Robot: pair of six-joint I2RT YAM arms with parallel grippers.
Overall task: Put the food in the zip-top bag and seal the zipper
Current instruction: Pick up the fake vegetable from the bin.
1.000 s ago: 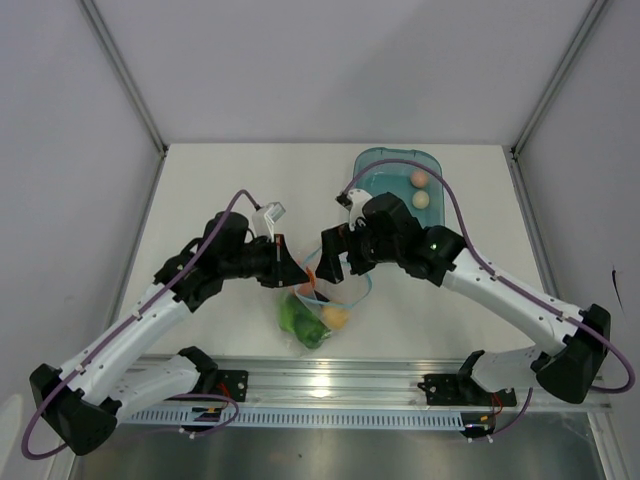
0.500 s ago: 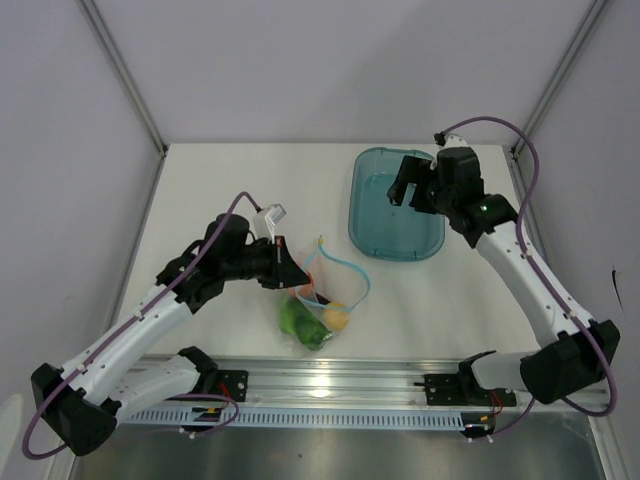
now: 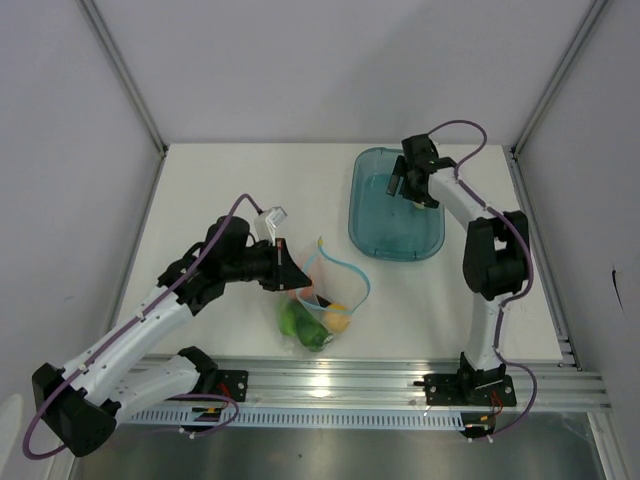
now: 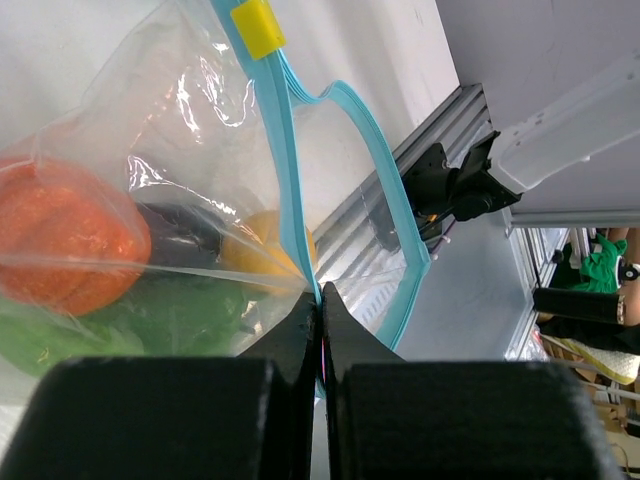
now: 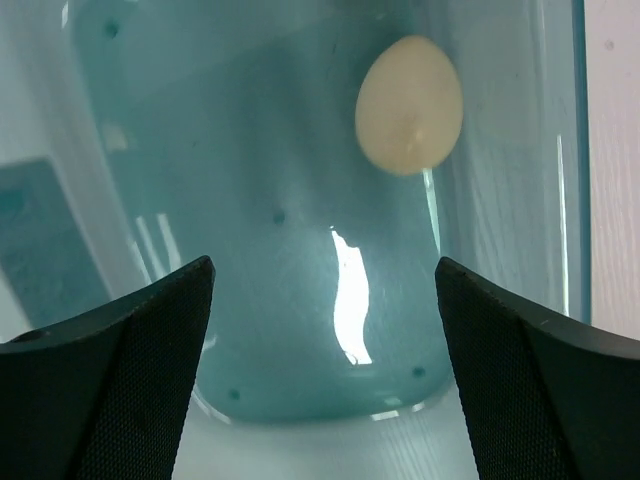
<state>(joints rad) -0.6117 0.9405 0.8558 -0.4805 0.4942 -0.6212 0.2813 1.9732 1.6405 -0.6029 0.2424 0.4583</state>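
Observation:
The clear zip-top bag (image 3: 318,310) lies near the table's front with its mouth open. Its light-blue zipper (image 3: 347,272) curls upward. In the left wrist view the bag (image 4: 180,120) holds an orange-red tomato (image 4: 65,235), a purple eggplant (image 4: 185,232), a yellow lemon (image 4: 262,245) and green pieces (image 4: 150,320). My left gripper (image 4: 320,300) is shut on the zipper strip (image 4: 298,170) at the mouth's edge; it also shows in the top view (image 3: 290,275). My right gripper (image 3: 412,188) hangs open and empty over the teal tray (image 3: 385,232). A pale egg (image 5: 408,103) lies ahead of its fingers (image 5: 120,350).
The teal translucent tray (image 5: 250,150) stands at the back right of the white table. A yellow slider tab (image 4: 258,27) sits on the zipper strip. The aluminium rail (image 3: 380,385) with the arm bases runs along the front edge. Grey walls enclose the table.
My right arm has swung away from the bag's mouth to the back right and now hangs over the tray. My left gripper has kept its hold on the bag's edge.

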